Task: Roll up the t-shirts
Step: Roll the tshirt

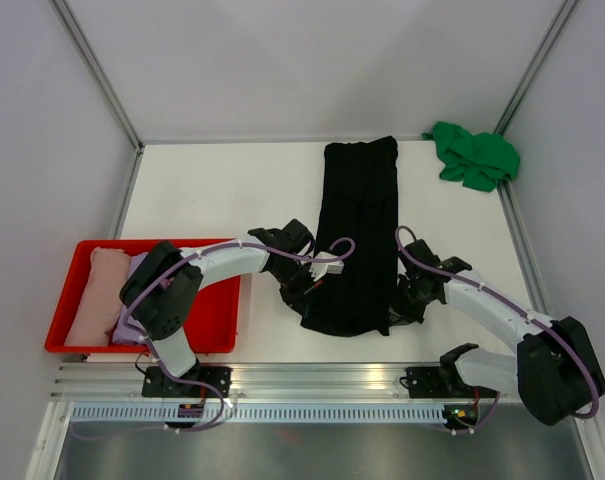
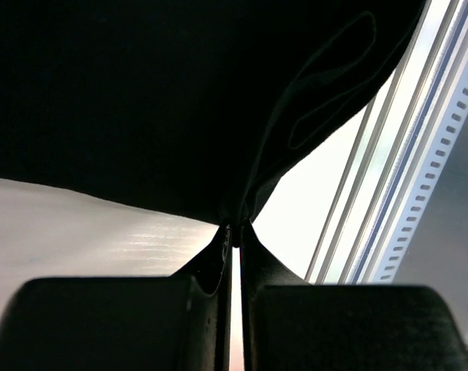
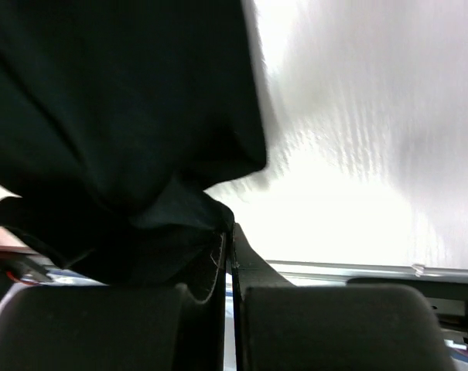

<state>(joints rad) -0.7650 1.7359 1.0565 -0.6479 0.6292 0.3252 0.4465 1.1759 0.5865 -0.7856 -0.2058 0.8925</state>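
Observation:
A large black t-shirt (image 1: 360, 215), folded into a long strip, lies down the middle of the white table. My left gripper (image 1: 306, 292) is at its near left corner, shut on a pinch of the black cloth (image 2: 141, 100), with the fingertips (image 2: 235, 227) meeting on the hem. My right gripper (image 1: 400, 300) is at the near right corner, shut on a bunched fold of the same cloth (image 3: 117, 116), which drapes over its left finger (image 3: 218, 239). A crumpled green t-shirt (image 1: 474, 156) lies at the far right corner. Pink (image 1: 97, 292) and lavender (image 1: 134, 300) t-shirts lie rolled in the tray.
The red plastic tray (image 1: 217, 315) stands at the near left, beside the left arm's base. A metal rail (image 1: 322, 378) runs along the table's near edge. Frame posts and pale walls close off the back and sides.

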